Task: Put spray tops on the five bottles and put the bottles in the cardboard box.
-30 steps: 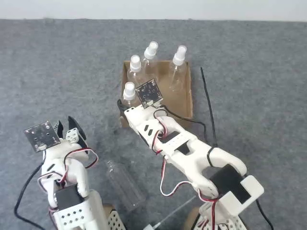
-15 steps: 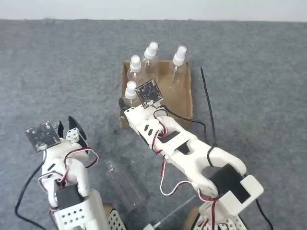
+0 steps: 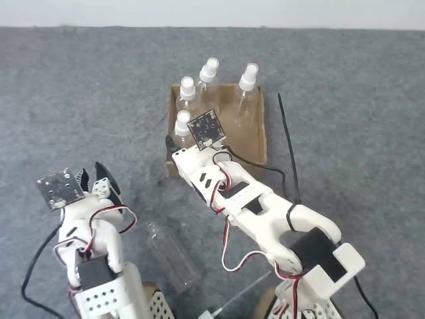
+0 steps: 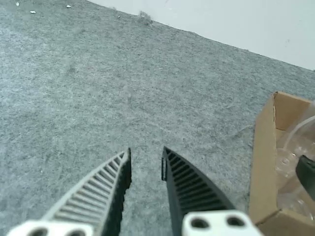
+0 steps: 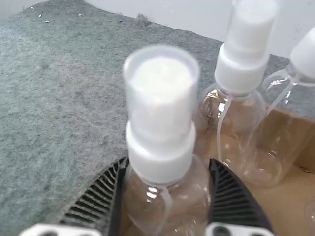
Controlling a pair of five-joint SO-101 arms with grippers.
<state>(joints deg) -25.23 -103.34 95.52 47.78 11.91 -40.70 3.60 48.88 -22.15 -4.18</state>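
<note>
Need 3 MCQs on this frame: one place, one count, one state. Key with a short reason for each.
1. Where is the uncapped bottle?
A. Standing in the cardboard box
B. Lying on the carpet
C. In the left gripper

2. How many capped bottles are there?
A. Two
B. Four
C. Five

3. What state is the left gripper in?
A. Open, empty
B. Shut on a bottle
C. Shut on a spray top

Key:
1 B: it lies on its side on the carpet, near the arms.
2 B: four white spray tops show at the cardboard box.
3 A: its wrist view shows a gap between the fingers, with bare carpet behind.
</note>
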